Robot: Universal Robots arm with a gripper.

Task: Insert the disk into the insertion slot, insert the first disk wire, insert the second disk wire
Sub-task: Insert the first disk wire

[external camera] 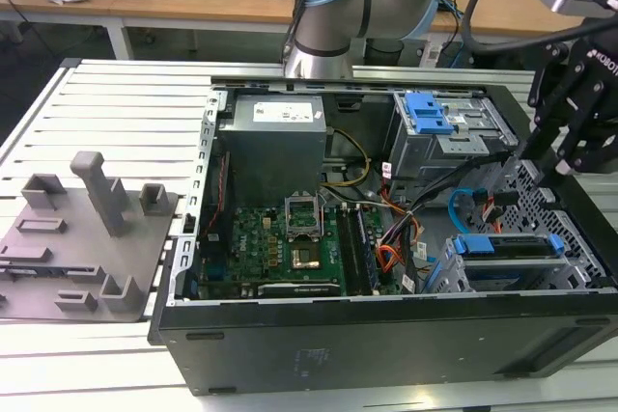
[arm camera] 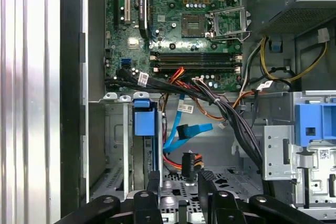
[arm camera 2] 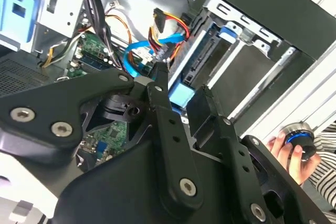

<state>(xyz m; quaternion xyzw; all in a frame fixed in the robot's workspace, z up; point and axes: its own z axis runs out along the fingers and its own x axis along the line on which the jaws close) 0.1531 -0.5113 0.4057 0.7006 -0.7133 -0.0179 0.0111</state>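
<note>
**Disk is in, wires wait**

On the exterior view's left, a flat grey tray with blocks [external camera: 87, 229] lies on the table. In the middle sits the green circuit board [external camera: 275, 238]. Further right, the thin light-blue flat cable [external camera: 456, 202] curls in a loop. Beside it, the silver disk in its bright blue frame [external camera: 507, 248] already rests inside the grey metal drive cage [external camera: 436, 279]. Far right hangs the black gripper [external camera: 560, 156].

In the first wrist view its fingers [arm camera: 153, 184] stand apart, squeezing nothing. The dark plug of the orange, red and yellow wire bundle [arm camera: 190, 163] sits by the gap.

I think the first wire step is in hand. It calls for lining that plug up with the disk's back.
</note>
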